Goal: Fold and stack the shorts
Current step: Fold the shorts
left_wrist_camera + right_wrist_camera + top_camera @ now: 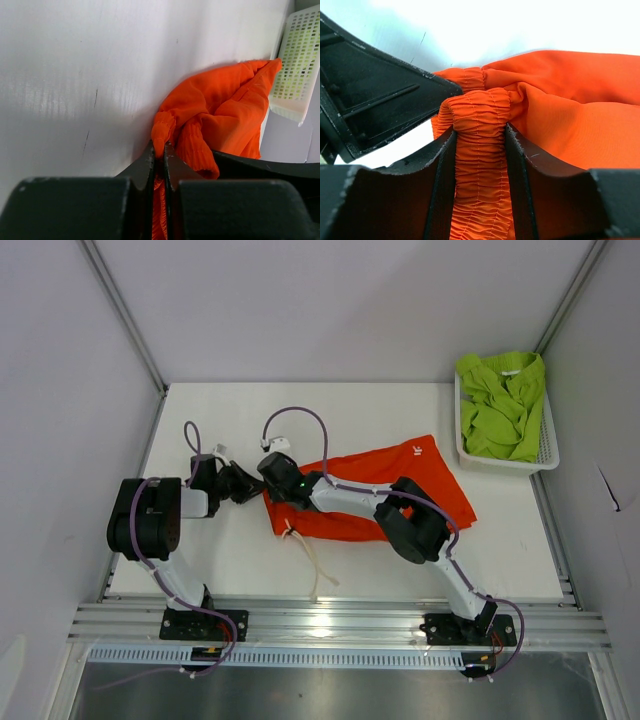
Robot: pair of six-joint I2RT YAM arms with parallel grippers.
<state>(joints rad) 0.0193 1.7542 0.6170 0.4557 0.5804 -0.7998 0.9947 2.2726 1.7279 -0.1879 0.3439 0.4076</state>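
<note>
Where basket [500,462] sits, green shorts [503,405] fill it.

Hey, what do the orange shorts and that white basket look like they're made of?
The orange shorts: thin, matte fabric, likely synthetic; it drapes in soft folds, and the waistband is gathered like elastic. The white basket: rigid moulded plastic by its look, with a regular grid of small holes.

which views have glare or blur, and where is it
top view: sharp, with a glare patch on the metal rail at the near edge; left wrist view: table washed out, orange shorts sharp, near part of the left gripper blurred; right wrist view: table blown out white, the shorts in the right gripper in focus
</note>
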